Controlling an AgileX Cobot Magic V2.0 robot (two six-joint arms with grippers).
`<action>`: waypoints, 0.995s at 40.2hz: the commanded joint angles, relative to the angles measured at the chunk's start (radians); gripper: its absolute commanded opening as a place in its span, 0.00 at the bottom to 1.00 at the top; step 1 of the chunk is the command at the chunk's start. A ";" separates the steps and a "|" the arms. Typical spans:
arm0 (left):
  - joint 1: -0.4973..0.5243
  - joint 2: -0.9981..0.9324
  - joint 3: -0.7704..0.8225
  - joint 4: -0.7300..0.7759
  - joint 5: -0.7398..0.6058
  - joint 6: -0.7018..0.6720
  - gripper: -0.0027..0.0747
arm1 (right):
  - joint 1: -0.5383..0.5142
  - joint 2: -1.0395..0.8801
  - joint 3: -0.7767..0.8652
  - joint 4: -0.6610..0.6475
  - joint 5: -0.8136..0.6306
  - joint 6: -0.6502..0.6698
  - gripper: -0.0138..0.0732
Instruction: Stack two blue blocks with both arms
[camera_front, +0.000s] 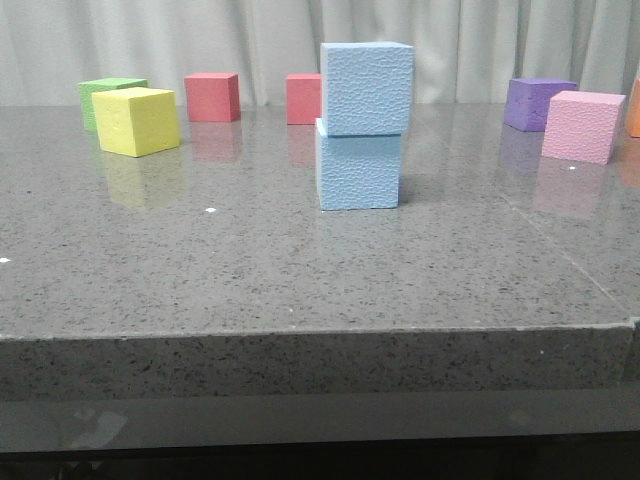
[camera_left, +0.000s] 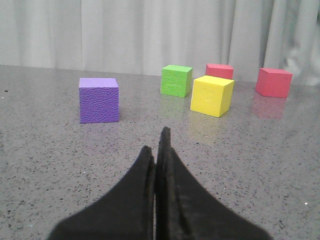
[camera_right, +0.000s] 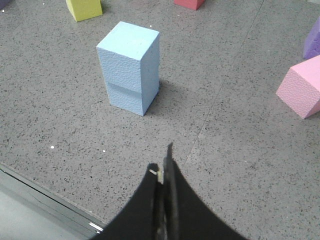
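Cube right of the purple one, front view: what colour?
Pink cube; clearest in the front view.

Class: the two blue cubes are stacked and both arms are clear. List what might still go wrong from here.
1. The upper blue block sits offset toward the right on the lower blue block, overhanging slightly; a bump to the table might tip it.
2. The right tool, shut and empty, points toward the stack; a forward move could knock it.
3. The left tool, also shut, faces the purple cube and might push it.
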 joint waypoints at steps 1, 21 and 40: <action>0.001 -0.016 0.000 -0.006 -0.082 -0.009 0.01 | -0.006 -0.003 -0.025 -0.006 -0.065 -0.006 0.08; 0.001 -0.016 0.000 -0.006 -0.082 -0.009 0.01 | -0.006 -0.003 -0.025 -0.006 -0.065 -0.006 0.08; 0.001 -0.016 0.000 -0.006 -0.082 -0.009 0.01 | -0.345 -0.492 0.493 -0.022 -0.446 -0.006 0.08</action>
